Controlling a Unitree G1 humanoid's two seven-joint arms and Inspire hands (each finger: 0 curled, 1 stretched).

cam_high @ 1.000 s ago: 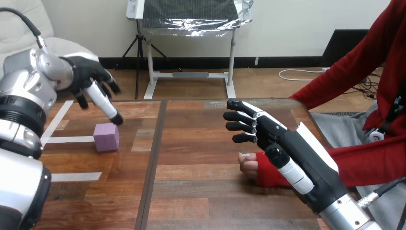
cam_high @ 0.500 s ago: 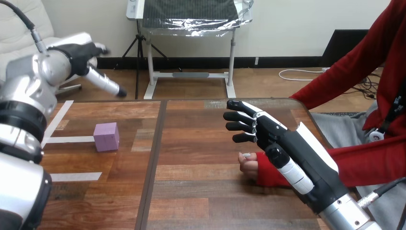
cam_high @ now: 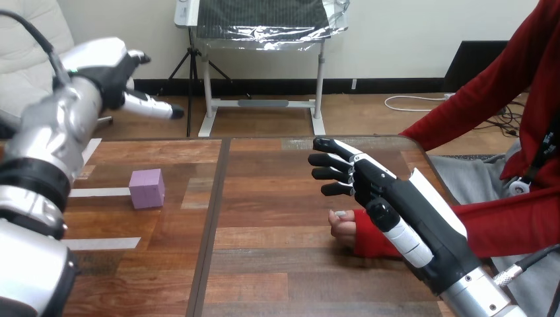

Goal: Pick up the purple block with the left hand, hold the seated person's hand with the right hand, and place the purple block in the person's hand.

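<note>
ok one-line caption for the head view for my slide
Left hand raised high, apart from the purple block resting on the table; open right hand beside the person's hand.

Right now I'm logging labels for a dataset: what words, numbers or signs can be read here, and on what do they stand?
None can be read.
The purple block shows plain faces, the white tape strips on the wooden table are blank, and the left hand and right hand show no legible marking.
</note>
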